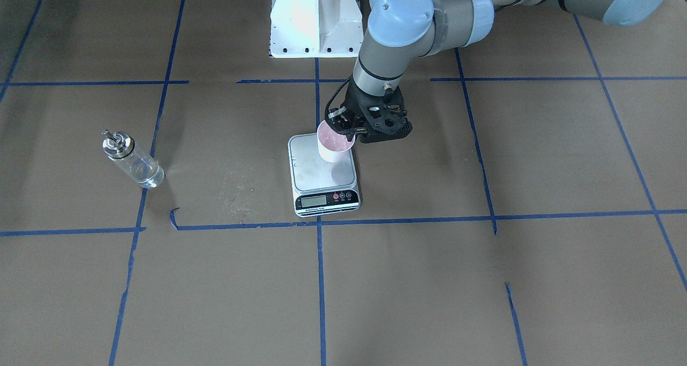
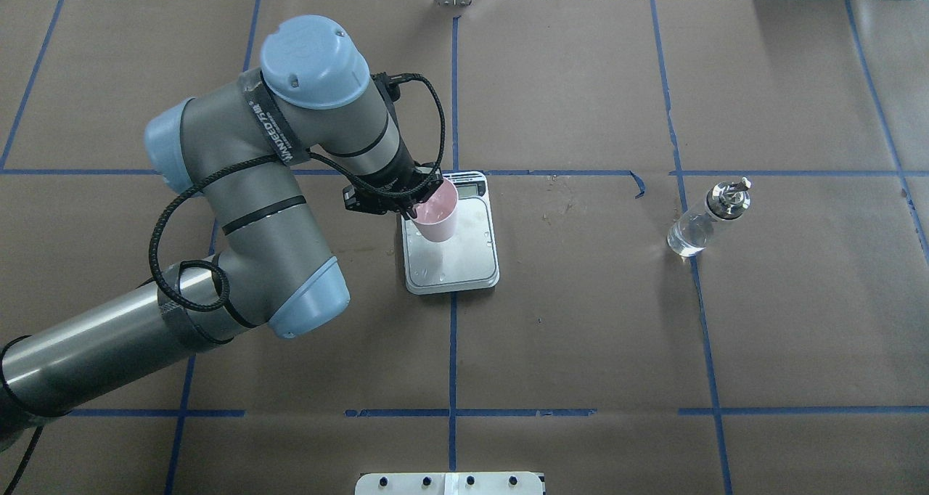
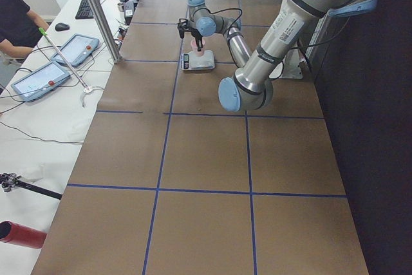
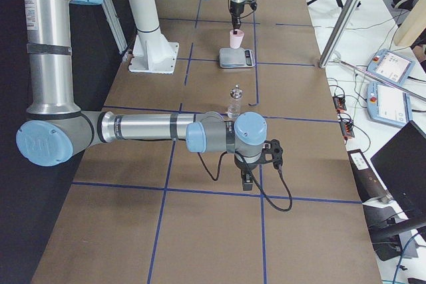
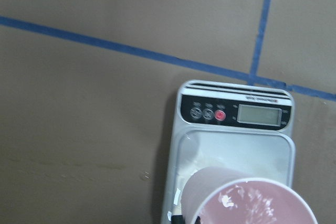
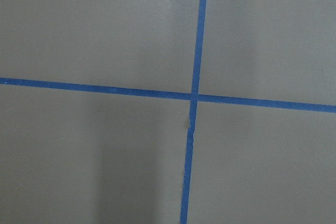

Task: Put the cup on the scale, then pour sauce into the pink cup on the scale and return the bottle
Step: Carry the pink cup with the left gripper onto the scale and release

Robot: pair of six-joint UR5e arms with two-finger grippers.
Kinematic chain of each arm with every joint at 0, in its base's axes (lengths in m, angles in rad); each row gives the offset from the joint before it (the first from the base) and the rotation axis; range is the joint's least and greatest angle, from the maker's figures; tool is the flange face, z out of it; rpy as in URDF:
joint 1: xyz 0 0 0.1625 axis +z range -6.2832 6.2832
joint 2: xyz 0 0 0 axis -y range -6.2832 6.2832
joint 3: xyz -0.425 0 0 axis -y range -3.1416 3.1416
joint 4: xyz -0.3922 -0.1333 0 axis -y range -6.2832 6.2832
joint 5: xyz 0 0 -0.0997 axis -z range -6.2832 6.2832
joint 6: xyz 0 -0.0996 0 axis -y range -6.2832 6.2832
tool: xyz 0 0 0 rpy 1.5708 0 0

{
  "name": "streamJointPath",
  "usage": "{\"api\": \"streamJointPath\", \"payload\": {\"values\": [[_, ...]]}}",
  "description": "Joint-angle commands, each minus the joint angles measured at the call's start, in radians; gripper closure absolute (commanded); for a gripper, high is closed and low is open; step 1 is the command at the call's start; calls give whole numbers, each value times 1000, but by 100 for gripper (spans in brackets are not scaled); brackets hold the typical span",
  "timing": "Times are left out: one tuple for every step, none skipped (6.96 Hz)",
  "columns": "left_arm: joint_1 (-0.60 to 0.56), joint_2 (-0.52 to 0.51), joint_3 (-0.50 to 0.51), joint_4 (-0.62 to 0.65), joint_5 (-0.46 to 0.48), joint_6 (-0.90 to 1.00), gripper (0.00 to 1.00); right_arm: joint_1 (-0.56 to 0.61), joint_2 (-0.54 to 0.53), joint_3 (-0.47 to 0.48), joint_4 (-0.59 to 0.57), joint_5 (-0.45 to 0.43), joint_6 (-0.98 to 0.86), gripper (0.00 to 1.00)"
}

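Observation:
My left gripper (image 1: 349, 131) is shut on the rim of the pale pink cup (image 1: 333, 143), one finger inside and one outside. It holds the cup slightly tilted over the back part of the scale's silver plate (image 1: 316, 175); its shadow falls on the plate. In the overhead view the cup (image 2: 437, 218) is over the scale (image 2: 464, 259). The left wrist view shows the cup's rim (image 5: 252, 203) close up above the scale (image 5: 236, 150), whose display is blank. The clear bottle (image 2: 707, 219) stands upright far off to the robot's right. My right gripper (image 4: 245, 179) points down at bare table near the bottle (image 4: 234, 101); I cannot tell whether it is open.
Brown paper with blue tape lines (image 2: 453, 335) covers the table. The white robot base (image 1: 314, 20) stands behind the scale. Tablets (image 4: 393, 68) and an operator (image 3: 16, 20) are beyond the table's far edge.

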Motion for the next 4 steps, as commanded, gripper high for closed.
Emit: {"api": "streamJointPath", "payload": {"values": [[25,-10,48,-40,5,-10,100,0,1,3,0,2,-1,0],[48,-10,59,-54,40,-11,100,0,1,5,0,3,-1,0],[62,-9,73,-75,45,-11,100,0,1,5,0,2,-1,0],[60,-9,77,-83,45,-10,100,0,1,5,0,2,-1,0]]}}
